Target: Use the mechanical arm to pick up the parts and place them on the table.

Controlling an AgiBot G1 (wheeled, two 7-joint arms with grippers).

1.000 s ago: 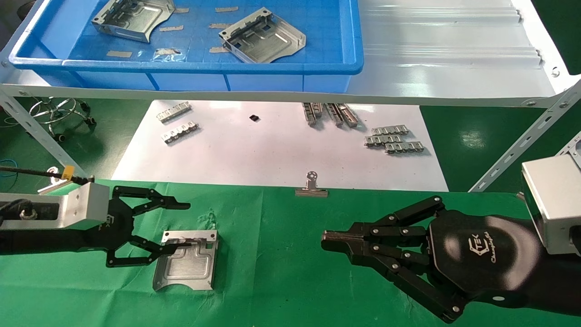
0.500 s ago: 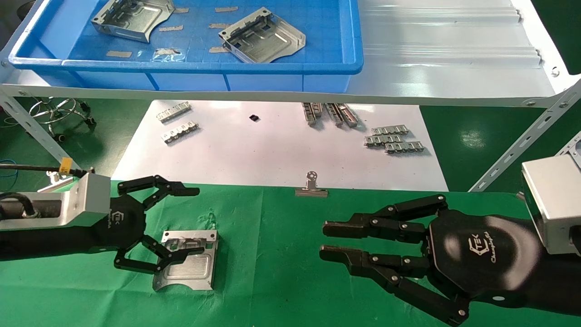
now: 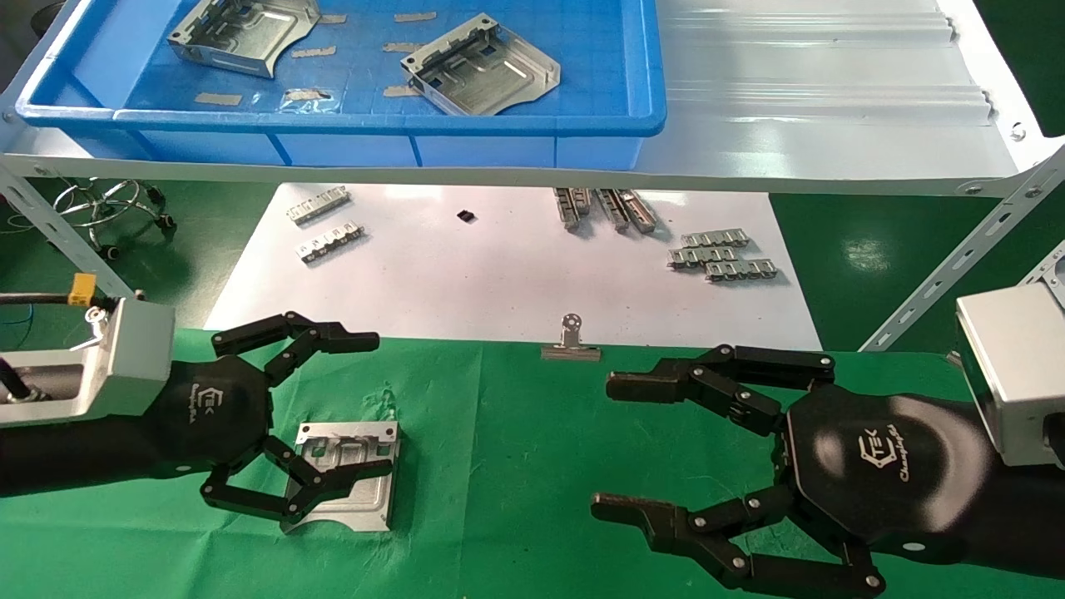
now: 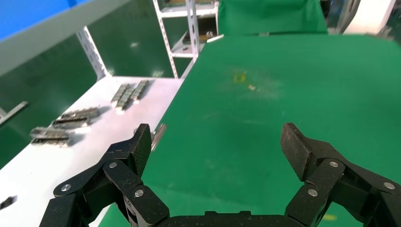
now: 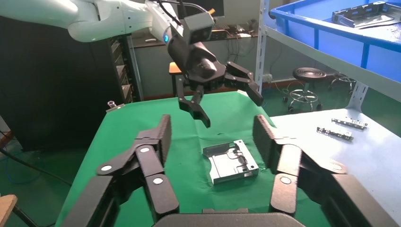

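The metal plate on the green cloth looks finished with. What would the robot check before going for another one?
1. Placed part lies flat on the table: ok.
2. Left gripper open and holding nothing: ok; the right wrist view shows it lifted clear above the part.
3. Right gripper open and holding nothing: ok.
4. More parts left to fetch: ok, two lie in the blue bin, one left, one right.
5. The left arm's way up to the bin: cannot tell; the grey shelf edge lies between.
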